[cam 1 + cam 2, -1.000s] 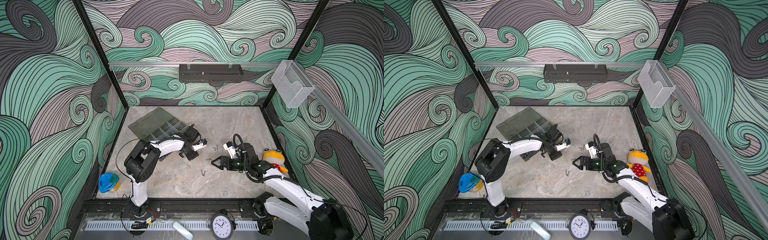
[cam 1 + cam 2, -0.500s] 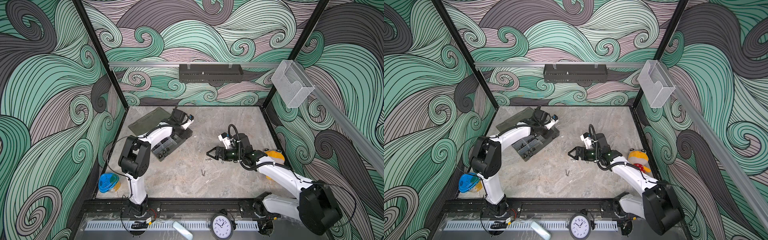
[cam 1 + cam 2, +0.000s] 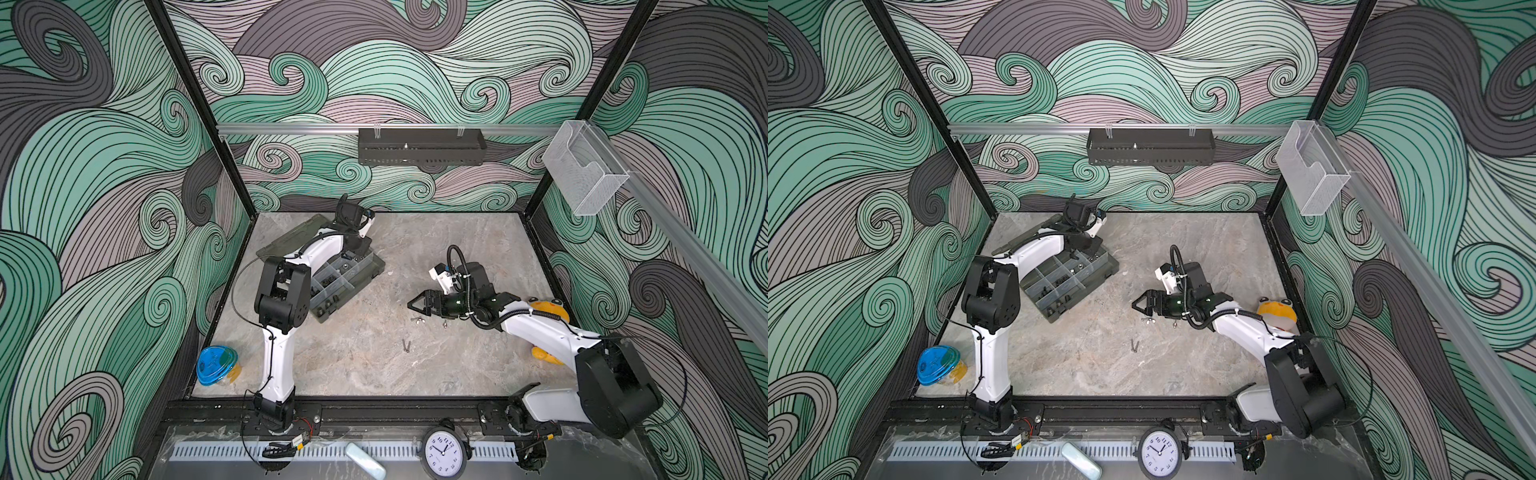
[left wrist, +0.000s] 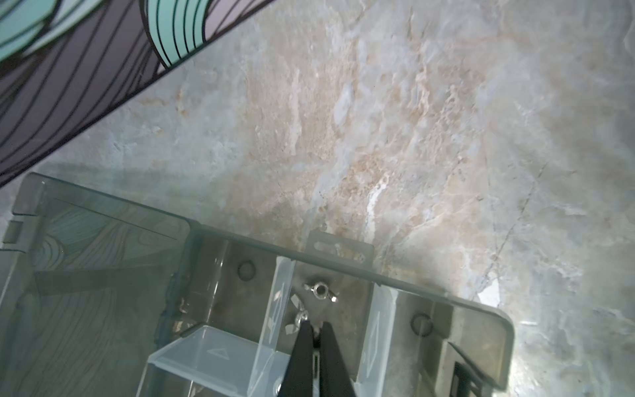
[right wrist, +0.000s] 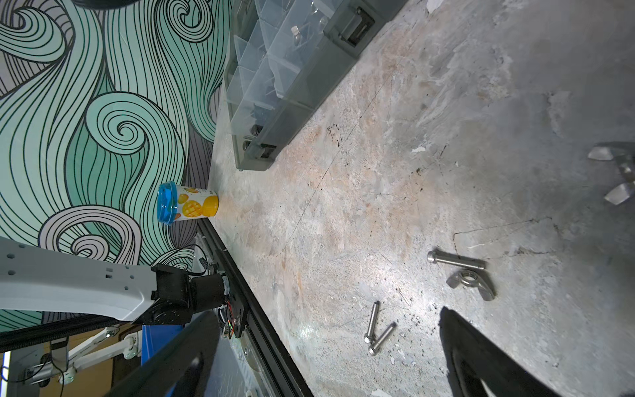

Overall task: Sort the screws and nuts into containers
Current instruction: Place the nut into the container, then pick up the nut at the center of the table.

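Observation:
The grey organiser box (image 3: 368,272) (image 3: 1102,276) lies open at the table's far left, several nuts in its compartments. My left gripper (image 4: 316,326) hangs over a far end compartment, shut and empty. Two wing nuts lie on that compartment's floor. My right gripper (image 3: 415,305) (image 5: 328,312) stands open just above the table centre, holding nothing. On the table by it lie two silver screws (image 5: 372,323) (image 3: 406,345), a third screw (image 5: 455,260), a wing nut (image 5: 470,280) and another wing nut (image 5: 615,172).
A blue-lidded tub (image 3: 217,365) stands at the near left corner. A yellow plush toy (image 3: 546,309) lies behind my right arm at the right edge. A clear wall box (image 3: 584,174) and a black rack (image 3: 419,146) hang on the walls.
My left arm has swung from the table's middle back over the organiser's far end, jaws staying shut. My right gripper has moved a little left and away, still open.

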Controlling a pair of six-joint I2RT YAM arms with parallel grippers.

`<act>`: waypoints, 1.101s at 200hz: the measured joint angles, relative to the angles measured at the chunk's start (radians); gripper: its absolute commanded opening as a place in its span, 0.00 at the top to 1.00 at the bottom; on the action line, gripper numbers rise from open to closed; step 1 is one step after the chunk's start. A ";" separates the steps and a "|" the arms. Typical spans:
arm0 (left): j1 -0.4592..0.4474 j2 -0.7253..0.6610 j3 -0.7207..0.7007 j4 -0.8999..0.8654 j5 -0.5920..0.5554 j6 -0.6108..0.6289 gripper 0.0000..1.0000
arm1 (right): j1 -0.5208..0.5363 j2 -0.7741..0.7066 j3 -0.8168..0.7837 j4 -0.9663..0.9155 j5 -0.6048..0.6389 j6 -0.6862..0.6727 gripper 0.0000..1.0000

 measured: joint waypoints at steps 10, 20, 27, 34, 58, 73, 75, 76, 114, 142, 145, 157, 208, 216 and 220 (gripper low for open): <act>0.000 0.000 -0.006 -0.005 -0.002 -0.005 0.93 | -0.001 0.002 0.000 0.001 -0.002 -0.001 0.00; 0.000 0.000 -0.008 -0.003 -0.002 -0.009 0.91 | -0.004 0.002 0.000 0.001 -0.003 -0.002 0.00; 0.000 0.000 -0.011 -0.003 -0.002 -0.011 0.88 | -0.005 0.001 0.000 0.002 -0.003 -0.002 0.00; 0.000 0.000 -0.014 -0.003 -0.003 -0.014 0.86 | -0.005 0.001 0.000 0.002 -0.003 -0.003 0.00; 0.000 0.000 -0.032 0.001 -0.010 -0.023 0.81 | -0.005 -0.010 -0.005 -0.003 -0.002 -0.003 0.00; 0.000 -0.010 -0.066 0.015 -0.011 -0.023 0.79 | -0.005 -0.039 -0.016 -0.013 -0.002 -0.005 0.00; 0.000 -0.013 -0.071 0.017 -0.011 -0.023 0.79 | -0.006 -0.045 -0.018 -0.015 -0.001 -0.006 0.00; 0.000 -0.015 -0.076 0.018 -0.011 -0.023 0.79 | -0.006 -0.048 -0.018 -0.015 -0.001 -0.006 0.00; 0.000 -0.098 -0.171 0.027 0.017 -0.017 0.78 | -0.011 -0.173 -0.076 -0.033 0.013 -0.006 0.00; -0.018 -0.246 -0.295 0.062 0.076 -0.003 0.78 | -0.011 -0.266 -0.144 -0.064 0.034 -0.001 0.00; -0.023 -0.265 -0.315 0.069 0.079 -0.002 0.78 | -0.011 -0.274 -0.152 -0.068 0.037 0.001 0.00; -0.054 -0.335 -0.386 0.084 0.104 0.011 0.77 | -0.011 -0.311 -0.182 -0.080 0.045 0.004 0.00; -0.260 -0.422 -0.534 0.019 0.241 0.051 0.74 | -0.011 -0.451 -0.294 -0.144 0.078 0.027 0.01; -0.290 -0.422 -0.550 -0.001 0.254 0.055 0.74 | -0.011 -0.468 -0.306 -0.154 0.079 0.029 0.01; -0.304 -0.422 -0.557 -0.009 0.259 0.058 0.74 | -0.011 -0.475 -0.312 -0.159 0.080 0.030 0.00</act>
